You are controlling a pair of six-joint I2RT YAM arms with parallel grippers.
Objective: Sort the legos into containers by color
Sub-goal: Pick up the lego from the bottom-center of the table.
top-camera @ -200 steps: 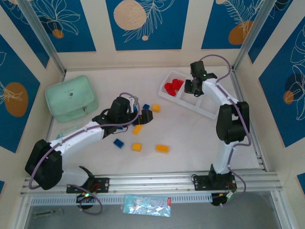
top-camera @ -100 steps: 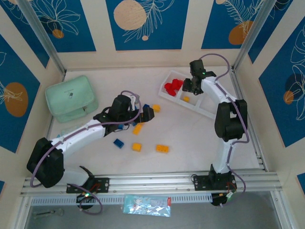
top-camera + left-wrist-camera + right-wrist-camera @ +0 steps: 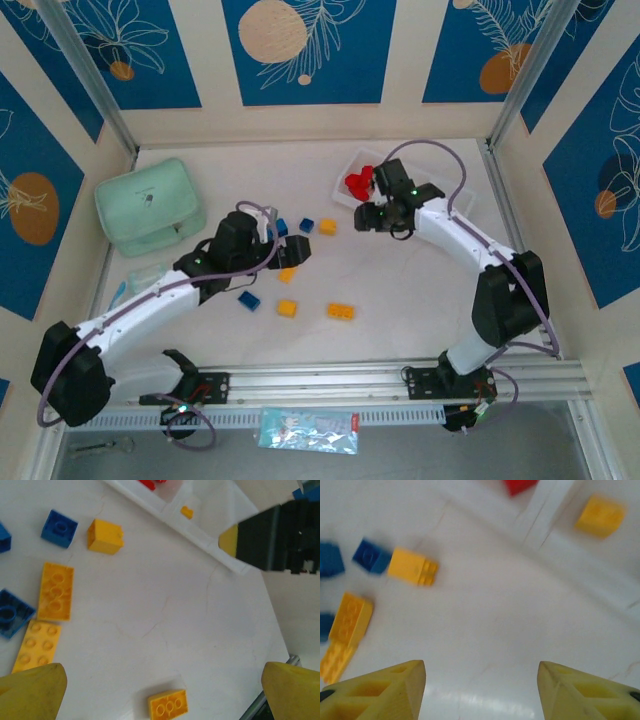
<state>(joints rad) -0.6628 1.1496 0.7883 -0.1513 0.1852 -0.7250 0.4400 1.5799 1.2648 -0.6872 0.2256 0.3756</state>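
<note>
- Legos are lying mostly loose on the table, blue and yellow ones, in a scattered group between the two arms.
- Red legos are sitting together in the end compartment of the tray, at the end that is showing from behind the right arm in the top view.
- In the left wrist view I am seeing one small yellow lego in the next compartment, just across the divider from the red ones. The right wrist view is showing it too, a little blurred.
- The left gripper is hovering over the loose group, with its jaws standing wide apart and grasping nothing.
- Under it, several blue and yellow pieces are lying on the table. One yellow brick is lying between the two fingertips in that view, but they are not touching it.
- The right gripper is hanging over the table close to the near rim of the tray, with its jaws released and empty.
- Between its fingers I am seeing only bare table. Further off, a blue lego is lying just beside a yellow block.
- A mint case is resting at the far left, well apart from the legos.
</note>
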